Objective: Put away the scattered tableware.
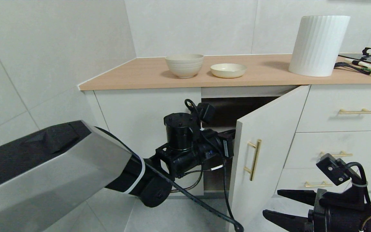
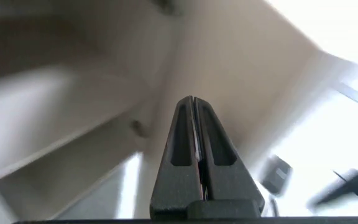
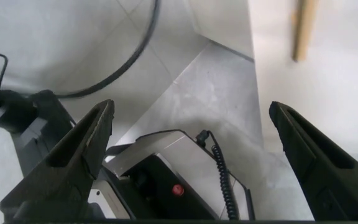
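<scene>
Tableware is waiting on the surface (image 1: 134,77): one bowl (image 1: 184,65) and one small dish (image 1: 228,70), side by side above the cupboard. The left fingers (image 2: 182,143) are pressing tight together, holding nothing, just behind the edge of the half-open cupboard door (image 1: 269,135). I think the door-opening step is going on. The right fingers (image 3: 82,149) are hanging wide apart and empty, low by the floor. Next, the door is needing a wider swing, then the bowl a lift.
</scene>
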